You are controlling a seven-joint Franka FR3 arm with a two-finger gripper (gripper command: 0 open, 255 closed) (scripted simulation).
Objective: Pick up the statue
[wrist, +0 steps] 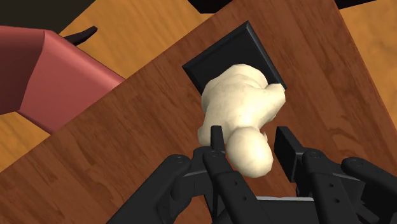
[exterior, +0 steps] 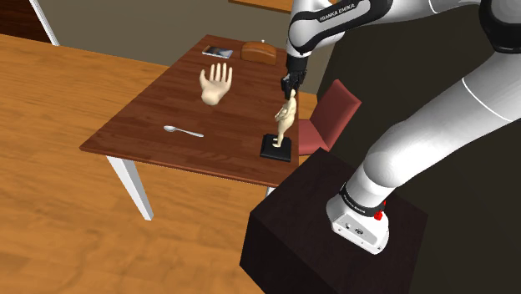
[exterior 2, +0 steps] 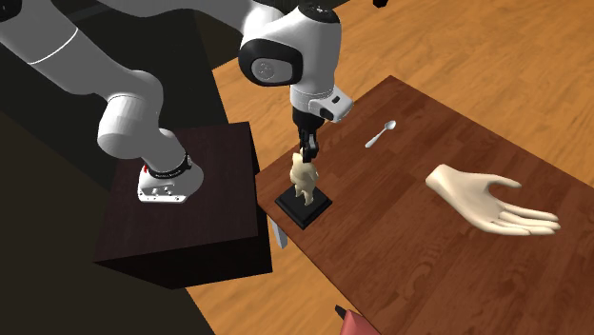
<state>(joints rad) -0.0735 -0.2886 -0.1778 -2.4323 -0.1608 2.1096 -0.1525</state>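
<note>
The statue [exterior: 285, 117] is a cream figure on a black square base [exterior: 275, 149]. It stands upright near the table's edge closest to the stand. My gripper [exterior: 290, 86] comes down on it from above. In the wrist view the gripper [wrist: 249, 143] has its two fingers [wrist: 216, 145] on either side of the figure's head [wrist: 251, 153], still open. The base [wrist: 219, 60] still rests flat on the wood. From the second exterior view the gripper [exterior 2: 308, 147] sits right on top of the statue [exterior 2: 304, 181].
The brown wooden table [exterior: 159, 125] also holds a cream hand model [exterior: 216, 85], a spoon [exterior: 183, 131], a brown loaf-shaped object [exterior: 258, 52] and a small flat item [exterior: 217, 52]. A red chair [exterior: 330, 117] stands beside the table, close to the statue. The dark stand [exterior: 334, 225] lies just beyond the table edge.
</note>
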